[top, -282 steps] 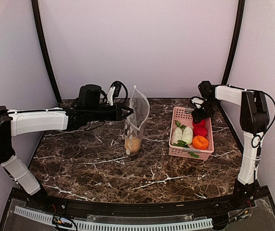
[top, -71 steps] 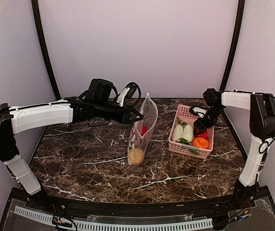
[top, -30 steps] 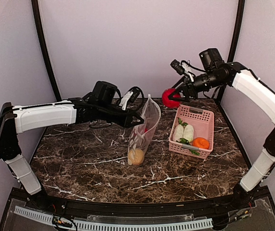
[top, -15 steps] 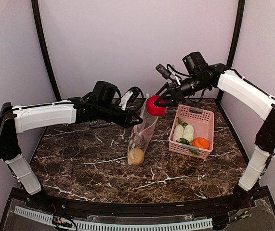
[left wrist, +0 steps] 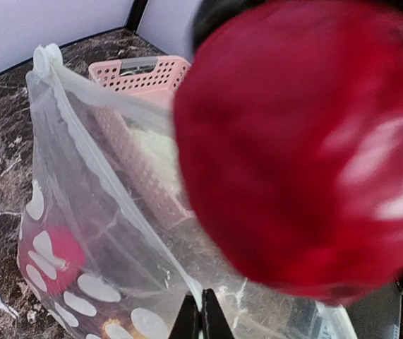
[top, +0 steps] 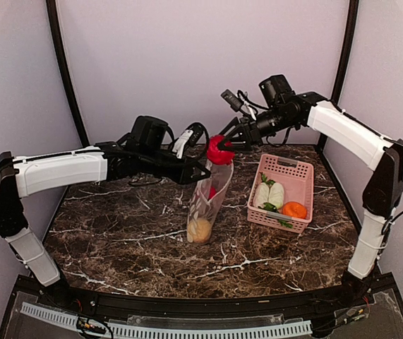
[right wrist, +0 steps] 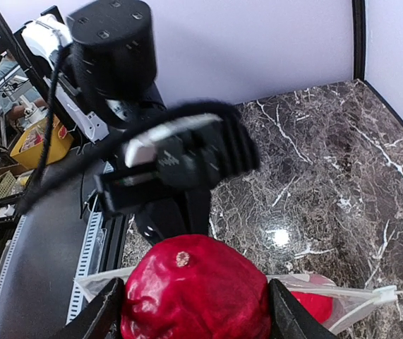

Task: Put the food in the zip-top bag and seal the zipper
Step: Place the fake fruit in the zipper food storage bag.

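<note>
The clear dotted zip-top bag (top: pixel 208 198) stands upright mid-table with a yellowish piece (top: pixel 200 229) at its bottom and a red ball (top: pixel 211 191) higher inside. My left gripper (top: pixel 202 171) is shut on the bag's mouth edge (left wrist: pixel 200 300) and holds it up. My right gripper (top: pixel 224 146) is shut on a second red ball (top: pixel 219 151), right above the bag's open mouth. That ball covers much of the left wrist view's right side and the bottom middle of the right wrist view (right wrist: pixel 195 291). Two white radishes (top: pixel 269 195) and an orange piece (top: pixel 293 209) lie in the pink basket (top: pixel 287 173).
The pink slatted basket stands right of the bag on the dark marble table (top: pixel 116 233). Black frame posts (top: pixel 63 70) rise at the back corners. The left arm (top: pixel 60 169) stretches across the table's left half.
My right gripper has carried the red ball up and left from the basket to just over the bag's mouth. The left gripper and the bag have moved a little to the right and front.
</note>
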Tool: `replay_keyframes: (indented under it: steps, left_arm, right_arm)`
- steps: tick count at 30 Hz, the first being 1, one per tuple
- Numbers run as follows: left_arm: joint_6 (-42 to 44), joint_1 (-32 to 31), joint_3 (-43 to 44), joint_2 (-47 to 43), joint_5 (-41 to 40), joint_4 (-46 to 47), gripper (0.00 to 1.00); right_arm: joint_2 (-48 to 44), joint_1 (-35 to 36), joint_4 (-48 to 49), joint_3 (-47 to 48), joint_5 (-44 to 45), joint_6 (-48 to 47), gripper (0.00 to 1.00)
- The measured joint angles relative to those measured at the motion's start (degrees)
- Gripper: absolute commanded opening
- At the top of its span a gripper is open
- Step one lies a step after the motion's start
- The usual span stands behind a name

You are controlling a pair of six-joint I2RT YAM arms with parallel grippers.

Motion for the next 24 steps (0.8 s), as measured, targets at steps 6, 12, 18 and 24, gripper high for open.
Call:
replay_keyframes:
  steps: [6,12,18,24]
  left_arm:
    - [-0.50,0.00,-1.27,-4.11,1.73,2.62,0.01]
    - [-0.50,0.00,-1.60,-4.90,1.42,3.19,0.01]
    - [-0.55,0.00,-1.66,-4.90,1.11,3.32,0.01]
    - [-0.57,0.00,-1.77,-4.90,0.81,3.67,0.01]
  right_arm:
    - [2.10,0.00,-0.09,-0.24,1.18,-0.35,0.62]
    - [0.94,0.02,0.00,-1.92,4.09,-2.40,0.62]
    - [-0.76,1.16,0.00,-4.39,10.88,-5.38,0.66]
    - [-1.88,4.81,0.57,-5.55,20.44,-7.28,0.68]
